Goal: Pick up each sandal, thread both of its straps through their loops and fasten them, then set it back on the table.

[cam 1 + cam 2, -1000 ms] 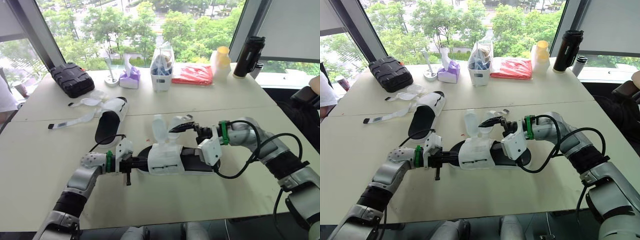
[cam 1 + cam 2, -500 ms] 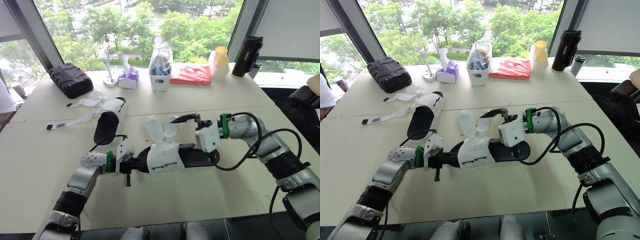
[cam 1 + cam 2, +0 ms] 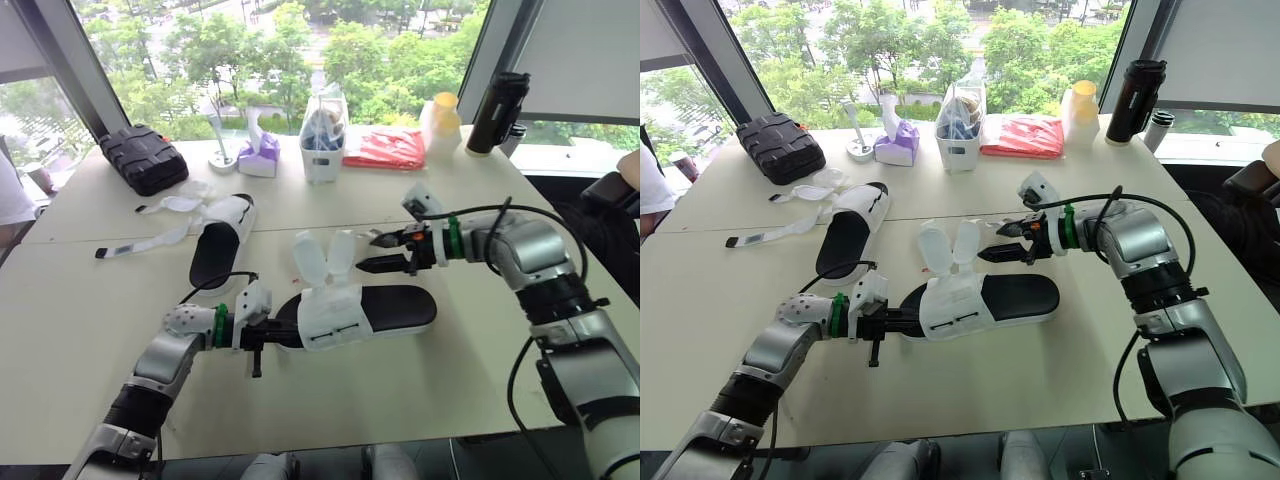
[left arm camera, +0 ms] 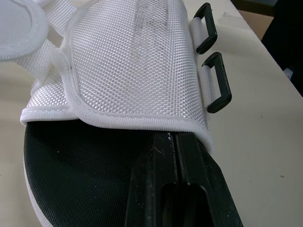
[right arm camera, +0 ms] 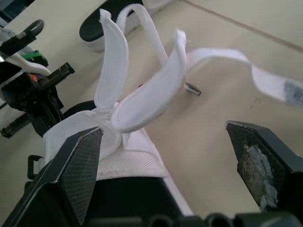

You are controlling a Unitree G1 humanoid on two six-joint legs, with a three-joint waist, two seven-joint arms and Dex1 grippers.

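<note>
Mid-bench, clamping sandal (image 3: 390, 308) toe with left end effector (image 3: 270, 335), holding right end effector (image 3: 378, 252) wide at straps' (image 3: 322, 260) 3 o'clock; may knock floppy straps aside.

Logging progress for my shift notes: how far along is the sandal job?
Done: nothing; no strap is fastened. In hand: left gripper clamps the near sandal, its straps upright, loops empty, right gripper open beside them. Left: both sandals; the far sandal lies unfastened.
</note>
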